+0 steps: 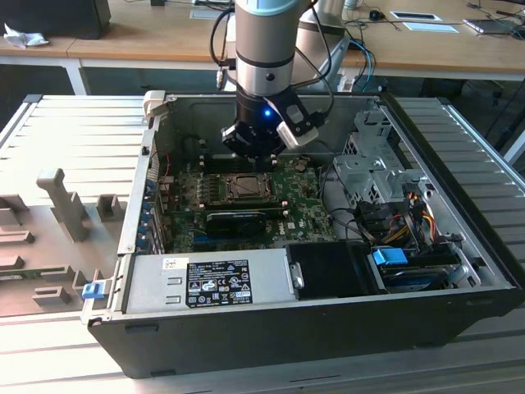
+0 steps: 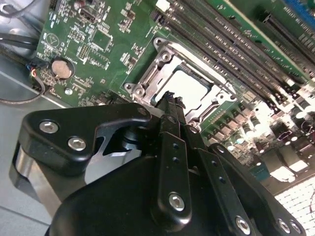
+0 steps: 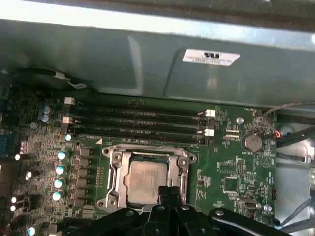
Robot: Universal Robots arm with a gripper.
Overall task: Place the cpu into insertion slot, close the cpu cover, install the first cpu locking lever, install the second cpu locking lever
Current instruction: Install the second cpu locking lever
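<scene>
gripper [image 3: 167, 192]: fingers pressed together, nothing held, poised just above socket edge | cpu [image 3: 145, 176]: seated in insertion slot [image 3: 112, 158] | cpu cover [image 3: 183, 172]: closed over it

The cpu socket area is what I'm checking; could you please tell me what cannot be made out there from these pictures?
- Near edge of the cpu cover: hidden by the gripper in the first wrist view.
- Part of the cpu: hidden behind the gripper in the second wrist view.
- The locking levers: too small to tell their state in the exterior view, where the arm overhangs the insertion slot.
</scene>
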